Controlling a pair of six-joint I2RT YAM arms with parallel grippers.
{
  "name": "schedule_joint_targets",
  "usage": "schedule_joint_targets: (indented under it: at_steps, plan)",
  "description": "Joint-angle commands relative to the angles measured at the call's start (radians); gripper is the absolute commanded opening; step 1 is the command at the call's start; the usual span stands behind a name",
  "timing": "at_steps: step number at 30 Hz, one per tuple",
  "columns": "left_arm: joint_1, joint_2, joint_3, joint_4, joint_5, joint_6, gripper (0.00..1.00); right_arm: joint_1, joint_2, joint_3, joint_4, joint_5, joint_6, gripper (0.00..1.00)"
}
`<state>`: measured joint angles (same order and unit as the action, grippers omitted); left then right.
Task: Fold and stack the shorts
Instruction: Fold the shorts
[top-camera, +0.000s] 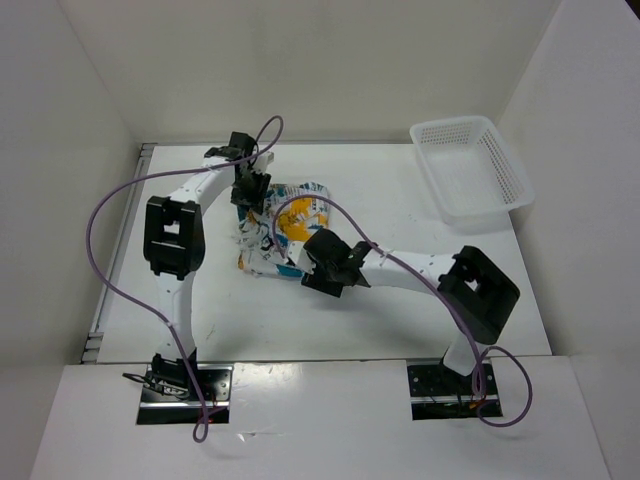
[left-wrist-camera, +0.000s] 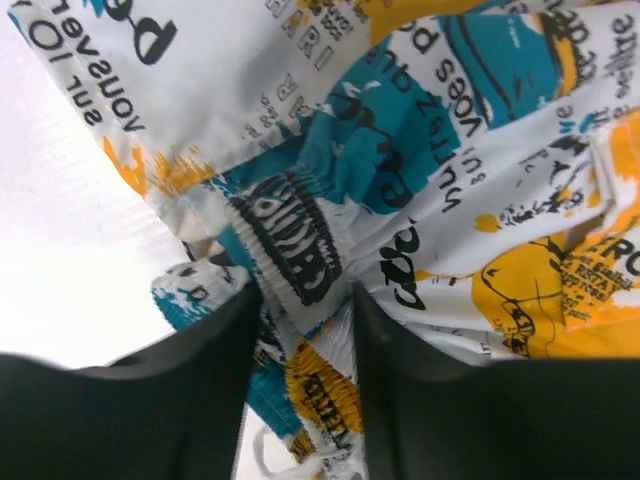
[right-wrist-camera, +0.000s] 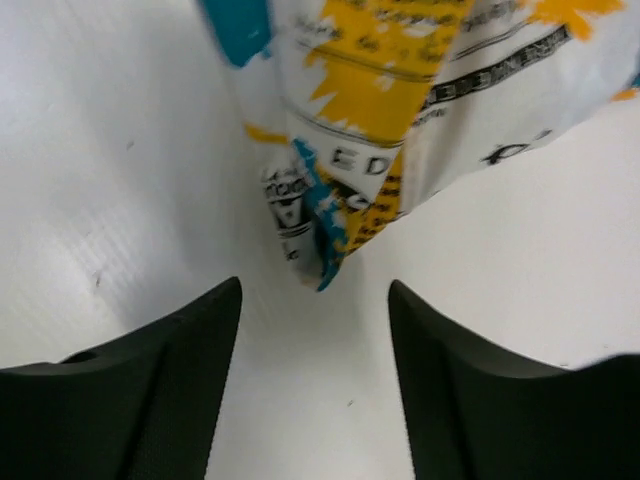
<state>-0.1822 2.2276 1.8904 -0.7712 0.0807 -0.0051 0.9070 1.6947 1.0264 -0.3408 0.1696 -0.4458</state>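
The shorts (top-camera: 288, 222), white with teal, yellow and black print, lie bunched on the table just left of centre. My left gripper (top-camera: 250, 196) reaches down onto their far left side. In the left wrist view the elastic waistband of the shorts (left-wrist-camera: 290, 240) runs between the parted jaws of the left gripper (left-wrist-camera: 305, 300), which stands open. My right gripper (top-camera: 303, 268) sits low at the near right edge of the pile. It is open (right-wrist-camera: 315, 290) with only bare table between its fingers. A folded corner of the shorts (right-wrist-camera: 330, 230) lies just ahead of the tips.
A white lattice basket (top-camera: 455, 131) stands at the back right of the white table (top-camera: 400, 320). White walls close in the table at the back and on both sides. Purple cables loop over each arm.
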Motion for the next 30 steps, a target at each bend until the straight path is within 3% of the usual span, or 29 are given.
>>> schedule_joint_targets:
  at_steps: [1, 2, 3, 8, 11, 17, 23, 30]
  plan:
    - [-0.002, -0.098, -0.019, 0.029, 0.019, 0.005, 0.53, -0.014, -0.084, 0.050, -0.075, -0.114, -0.008, 0.69]
    - [-0.002, -0.120, -0.019, 0.029, 0.019, 0.005, 0.61, -0.014, -0.099, 0.079, -0.085, -0.140, -0.008, 0.79]
    - [-0.002, -0.131, -0.019, 0.017, 0.019, 0.005, 0.64, -0.034, -0.118, 0.095, -0.086, -0.172, 0.001, 0.81]
    - [-0.002, -0.210, 0.033, -0.026, 0.065, 0.005, 0.80, -0.201, -0.252, 0.202, -0.041, -0.537, 0.154, 0.87]
    - [-0.002, -0.265, 0.033, -0.048, 0.074, 0.005, 0.85, -0.288, -0.225, 0.212, 0.110, -0.568, 0.319, 0.87]
    - [-0.002, -0.339, -0.112, -0.086, 0.071, 0.005, 0.79, -0.486, 0.020, 0.293, 0.266, -0.623, 0.577, 0.78]
    - [-0.002, -0.350, -0.289, -0.077, 0.133, 0.005, 0.75, -0.563, 0.327, 0.547, 0.214, -0.679, 0.742, 0.78]
    - [-0.002, -0.284, -0.298, -0.077, 0.135, 0.005, 0.72, -0.563, 0.537, 0.742, 0.214, -0.662, 0.835, 0.79]
